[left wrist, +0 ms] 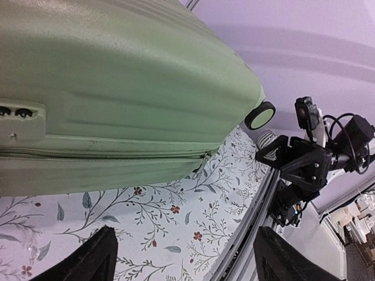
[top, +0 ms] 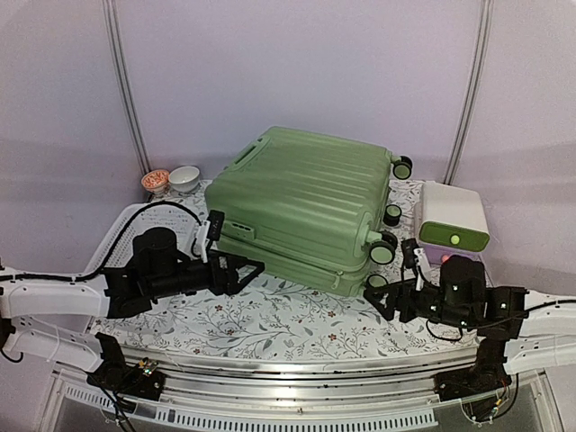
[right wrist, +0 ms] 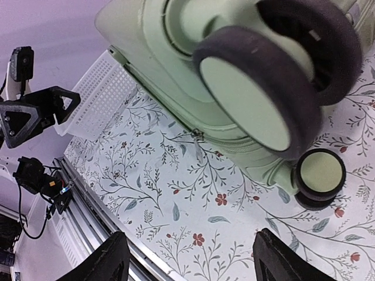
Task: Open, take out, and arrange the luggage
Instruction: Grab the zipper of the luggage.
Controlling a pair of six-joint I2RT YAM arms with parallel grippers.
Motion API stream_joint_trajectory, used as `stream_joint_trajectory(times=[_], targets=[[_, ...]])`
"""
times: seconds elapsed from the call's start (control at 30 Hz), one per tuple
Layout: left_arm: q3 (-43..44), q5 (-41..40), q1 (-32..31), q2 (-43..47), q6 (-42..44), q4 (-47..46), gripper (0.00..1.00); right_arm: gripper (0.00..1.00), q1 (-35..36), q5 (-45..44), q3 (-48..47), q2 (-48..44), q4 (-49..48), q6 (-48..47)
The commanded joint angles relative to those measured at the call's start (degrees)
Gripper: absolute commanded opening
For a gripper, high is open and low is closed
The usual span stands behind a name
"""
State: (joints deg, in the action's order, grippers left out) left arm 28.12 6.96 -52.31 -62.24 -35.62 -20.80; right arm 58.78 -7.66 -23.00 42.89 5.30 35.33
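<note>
Arms reach in low from both near corners toward the luggage (top: pixel 301 202), a large light-green ribbed suitcase lying flat in the middle of the flower-patterned tabletop (top: pixel 288 319), turned at a slant, with its handle (top: pixel 245 153) on the far left edge and its black wheels (top: pixel 384 250) along the right side. The left arm stretches nearly level from the left edge, its wrist rolled onto its side. The left claw (top: pixel 255 268) points at the near-left side of the case, its fingers (left wrist: pixel 94 257) spread wide apart with only bare cloth between them, a little short of the shell. In the left wrist view the zipper seam runs shut along the side to a pull (left wrist: pixel 205 157) near the corner. The right arm comes in from the right, also low and folded at the elbow. The right claw (top: pixel 385 301) aims left at the near-right corner, just beside the lower wheels. Its fingers (right wrist: pixel 281 257) are likewise parted and hold nothing, and one wheel (right wrist: pixel 258 76) fills the right wrist view close ahead. A white perforated basket (top: pixel 115 236) lies under the left arm at the left edge of the tabletop. A white-and-green box (top: pixel 453 220) stands to the right of the case, and two small bowls (top: pixel 171 179) sit at the far left.
</note>
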Motion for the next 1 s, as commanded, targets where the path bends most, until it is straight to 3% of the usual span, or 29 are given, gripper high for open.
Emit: stream_joint_trajectory(times=[0.0,0.13,0.47,0.63,0.83,0.97], targets=[[-0.49,-4.05,-1.04,0.09,2.08,-3.49,0.83,0.75,8.79,-12.23,3.27,6.79,-11.5,6.4],[-0.55,-4.87,-1.04,1.04,2.47,-2.92,0.83,0.77,14.55,-22.5,0.95,16.05,-12.96,12.26],[-3.67,-7.47,-1.04,5.9,3.45,-2.61,0.84,0.74,15.23,-28.52,-5.39,34.54,-21.91,19.4],[-5.68,-7.91,-1.11,8.03,3.21,-3.43,0.84,0.72,15.39,-30.88,-7.17,40.99,-29.89,19.37],[-7.57,-8.17,-1.04,10.54,3.66,-3.5,0.85,0.67,15.49,-39.57,-6.25,45.96,-37.35,22.79],[-8.91,-8.05,-1.06,12.48,4.21,-4.07,0.86,0.65,15.34,-42.41,-7.04,48.96,-43.85,19.49]])
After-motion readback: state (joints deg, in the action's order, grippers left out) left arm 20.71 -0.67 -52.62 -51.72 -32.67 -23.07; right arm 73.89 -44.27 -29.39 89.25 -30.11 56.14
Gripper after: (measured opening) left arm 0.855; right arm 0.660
